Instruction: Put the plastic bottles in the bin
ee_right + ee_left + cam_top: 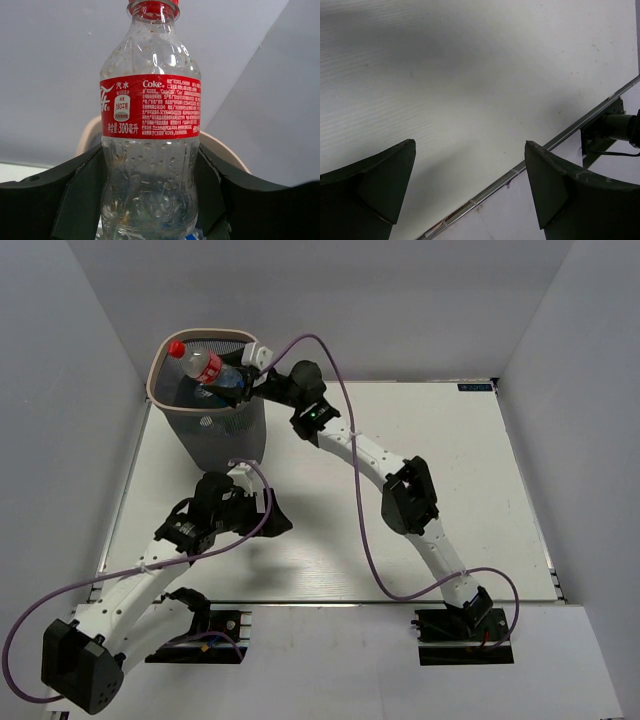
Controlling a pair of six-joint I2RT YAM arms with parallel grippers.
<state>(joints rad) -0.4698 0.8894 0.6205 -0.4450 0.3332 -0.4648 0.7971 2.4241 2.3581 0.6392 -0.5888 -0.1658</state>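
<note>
Bottle point(205, 367) point(150, 125), clear with a red Coke label and a red cap, sits clamped in the right gripper point(246, 380) point(150, 187). Both fingers point(85, 195) press against its lower half, spread only as far as its width. From above, it lies tilted across the mouth of the bin point(215, 430), with its cap near the far-left part of the rim and its base at the gripper. The wrist view shows the beige rim point(87, 135) behind the bottle. The bin stands at the far left corner of the table point(450, 490). The left gripper point(275, 522) point(470, 185) is low over the table near its front edge, its jaws wide apart and holding nothing.
</note>
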